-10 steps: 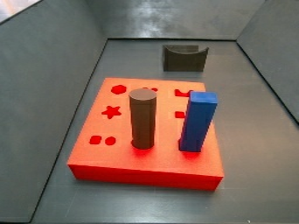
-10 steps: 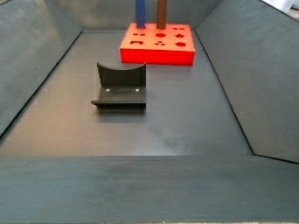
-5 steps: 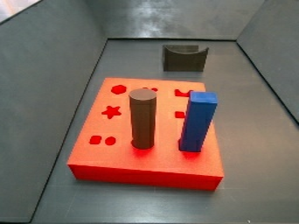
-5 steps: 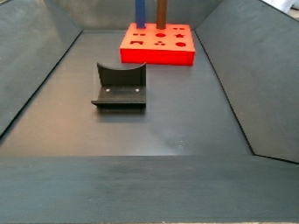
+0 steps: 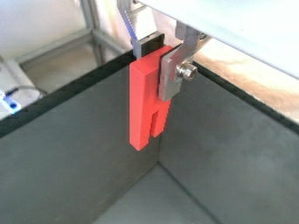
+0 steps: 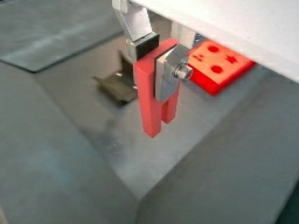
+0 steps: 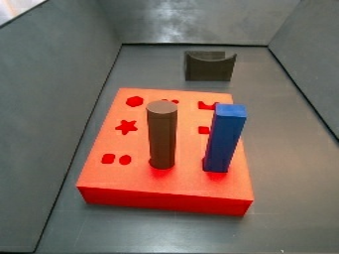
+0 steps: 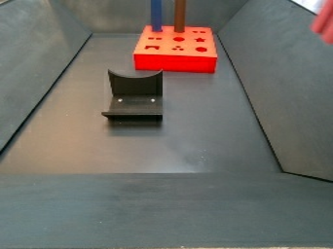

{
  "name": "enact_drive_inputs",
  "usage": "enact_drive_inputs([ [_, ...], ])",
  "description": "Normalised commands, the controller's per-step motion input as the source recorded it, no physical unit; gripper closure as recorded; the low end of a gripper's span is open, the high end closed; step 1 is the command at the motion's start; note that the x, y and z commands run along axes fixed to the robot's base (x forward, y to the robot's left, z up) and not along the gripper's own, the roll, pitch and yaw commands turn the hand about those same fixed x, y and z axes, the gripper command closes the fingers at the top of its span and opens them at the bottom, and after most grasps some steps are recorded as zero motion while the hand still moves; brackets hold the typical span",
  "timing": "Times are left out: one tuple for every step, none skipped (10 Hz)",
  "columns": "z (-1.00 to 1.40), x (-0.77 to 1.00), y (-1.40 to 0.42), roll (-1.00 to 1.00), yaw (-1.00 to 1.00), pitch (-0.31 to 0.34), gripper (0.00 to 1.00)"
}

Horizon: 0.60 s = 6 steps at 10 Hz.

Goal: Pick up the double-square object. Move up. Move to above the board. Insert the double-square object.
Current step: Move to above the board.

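Note:
In both wrist views my gripper (image 5: 156, 66) (image 6: 156, 63) is shut on the double-square object (image 5: 143, 101) (image 6: 156, 109), a slim red bar with a slotted lower end. The bar hangs upright between the fingers, high above the dark floor. The board (image 7: 133, 177) (image 8: 176, 60) is a flat red slab with shaped cutouts; it also shows in a wrist view (image 6: 219, 66), off to the side and well below the bar. A blurred red patch (image 8: 322, 19) at the edge of a side view is the held bar. The gripper itself does not show in either side view.
A tall blue square post (image 7: 225, 137) (image 8: 154, 10) and a dark brown cylinder (image 7: 162, 134) (image 8: 180, 10) stand in the board. The dark fixture (image 7: 209, 65) (image 8: 132, 95) (image 6: 114, 83) stands on the floor beside the board. Sloping grey walls enclose the floor.
A blurred red patch, the held bar, has come into a side view at its upper right edge. The board, posts and fixture have not moved.

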Motion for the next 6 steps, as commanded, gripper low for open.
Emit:
enact_drive_inputs([
  [0.04,0.34,-1.00,0.06,-0.23,0.223,1.00],
  [0.04,0.34,-1.00,0.00,-0.09,0.138,1.00],
  [0.04,0.34,-1.00,0.00,-0.05,0.111,1.00],
  [0.04,0.35,-1.00,-0.01,-0.03,0.093,1.00],
  [0.04,0.35,-1.00,-0.02,-0.01,0.078,1.00],
  [0.04,0.35,-1.00,-0.02,0.00,0.078,1.00],
])
